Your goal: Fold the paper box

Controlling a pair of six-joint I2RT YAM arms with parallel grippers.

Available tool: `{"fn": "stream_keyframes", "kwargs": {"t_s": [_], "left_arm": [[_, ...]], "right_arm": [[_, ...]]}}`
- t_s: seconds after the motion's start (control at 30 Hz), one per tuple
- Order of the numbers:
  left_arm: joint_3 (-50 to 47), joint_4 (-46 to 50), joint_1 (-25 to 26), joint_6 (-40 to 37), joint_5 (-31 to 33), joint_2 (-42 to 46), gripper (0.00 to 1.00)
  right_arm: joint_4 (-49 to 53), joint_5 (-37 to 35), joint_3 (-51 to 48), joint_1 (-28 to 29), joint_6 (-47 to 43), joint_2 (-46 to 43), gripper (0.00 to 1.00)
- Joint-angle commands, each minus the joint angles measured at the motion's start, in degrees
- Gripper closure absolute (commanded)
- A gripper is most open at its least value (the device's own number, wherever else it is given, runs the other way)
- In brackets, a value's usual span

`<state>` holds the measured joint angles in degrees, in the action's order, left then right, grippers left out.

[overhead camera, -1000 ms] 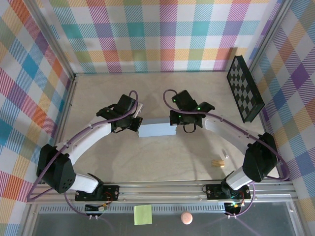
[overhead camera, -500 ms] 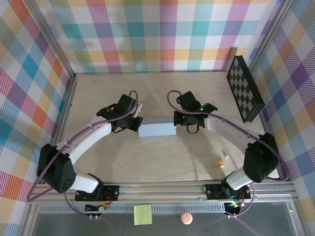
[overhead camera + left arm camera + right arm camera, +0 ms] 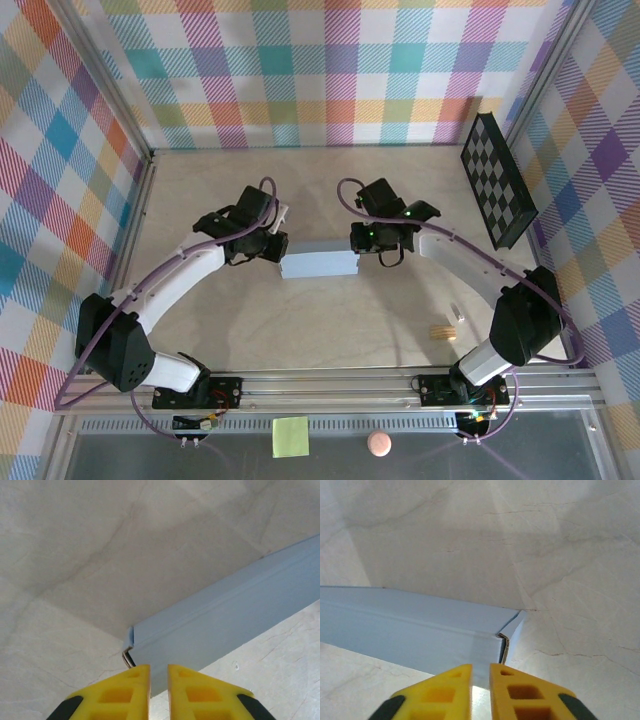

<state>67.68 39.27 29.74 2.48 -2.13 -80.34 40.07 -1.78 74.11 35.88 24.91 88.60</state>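
Nearest, the two arms arch forward from the near rail and meet at mid worktop (image 3: pixel 320 330), one at each end of the box (image 3: pixel 320 264). The left gripper (image 3: pixel 159 668) shows its jaws set narrow, a thin slit between the yellow tips and nothing caught in it. The right gripper (image 3: pixel 481 666) stands the same way, narrow and empty. Just past each pair of tips lies one end of the box, close but seemingly not clamped. The box rests flat on the worktop between the grippers, its long axis running left to right across the table, one short end pointing at each gripper and its long sides facing the near rail and the far wall. It looks largely formed: a pale blue closed bar with a crease along its length. At both ends a corner flap gapes slightly, so the step in hand is probably the closing of the ends. The next move likely calls for even pressure from both sides at once, so the light card neither slides nor buckles. Farther off, the checkerboard (image 3: pixel 497 180) leans at the right wall, well apart.
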Motion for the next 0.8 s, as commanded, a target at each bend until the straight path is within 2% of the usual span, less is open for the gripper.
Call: {"fn": "stream_keyframes", "kwargs": {"t_s": [0.0,0.17,0.4,0.53,0.77], "left_arm": [[1.95,-0.24,-1.53,3.33,-1.10,3.14,0.75],[-1.08,-2.74,-4.82,8.91,-5.40,4.99,0.53],[-8.46,-10.02,-10.18,18.66,-17.53,5.36,0.38],[-10.63,-13.78,-10.75,22.13,-22.58,4.09,0.31],[-11.35,-16.19,-10.75,24.30,-26.58,1.46,0.30]], "right_arm": [[2.24,3.16,1.77,-1.24,-0.34,-0.57,0.77],[1.26,8.12,-0.72,-3.40,1.00,-1.14,0.63],[-2.81,16.60,-4.18,-6.17,3.21,-0.49,0.47],[-4.76,19.96,-4.67,-6.86,4.17,0.73,0.44],[-5.83,22.28,-4.16,-6.96,4.74,2.69,0.40]]}}
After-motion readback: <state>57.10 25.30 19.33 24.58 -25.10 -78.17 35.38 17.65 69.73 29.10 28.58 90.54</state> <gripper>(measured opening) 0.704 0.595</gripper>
